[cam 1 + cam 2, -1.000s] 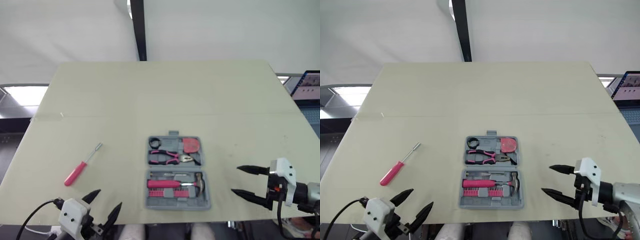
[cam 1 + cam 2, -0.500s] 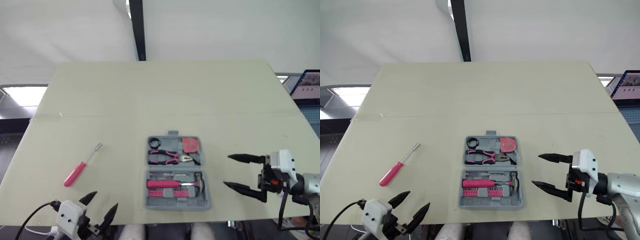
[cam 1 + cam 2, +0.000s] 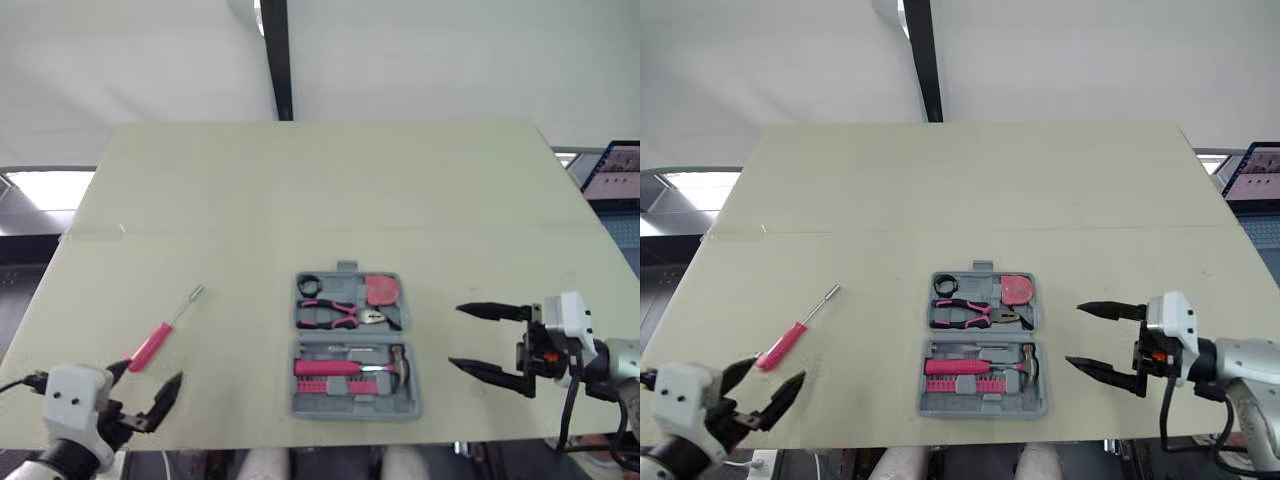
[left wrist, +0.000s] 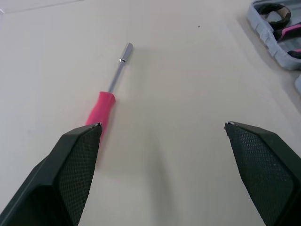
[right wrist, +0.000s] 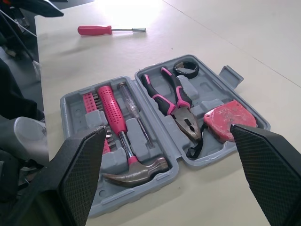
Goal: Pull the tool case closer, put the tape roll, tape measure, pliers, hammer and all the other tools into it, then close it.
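With the table as a clock face and its far edge at twelve, the left gripper [image 3: 150, 372] hangs low at about eight, its two black fingers spread wide. One fingertip sits right at the butt of the pink-handled screwdriver with the bare metal shaft [image 3: 158, 338], which lies loose on the beige tabletop [image 3: 320, 200] and points towards one o'clock.

Picking up this stray looks like the job in hand. I'd centre the fingers so they straddle the pink grip crosswise. Then sink them almost to the table before squeezing, since a round handle will roll off if it is nipped at its end.

The grey plastic tool case [image 3: 350, 413] lies open flat at six. Just off its three o'clock side the right gripper [image 3: 455, 335] waits, fingers apart and empty.

By my count there is one screwdriver outside the case. Inside are:
- one black tape roll [image 5: 186, 69]
- one pair of pink-and-black pliers [image 5: 171, 99]
- one pink tape measure [image 5: 229, 115]
- one pink-handled hammer [image 5: 124, 141]
- one slim driver [image 5: 134, 110]
- a rack of pink bits [image 5: 94, 106], packed too tightly for me to number
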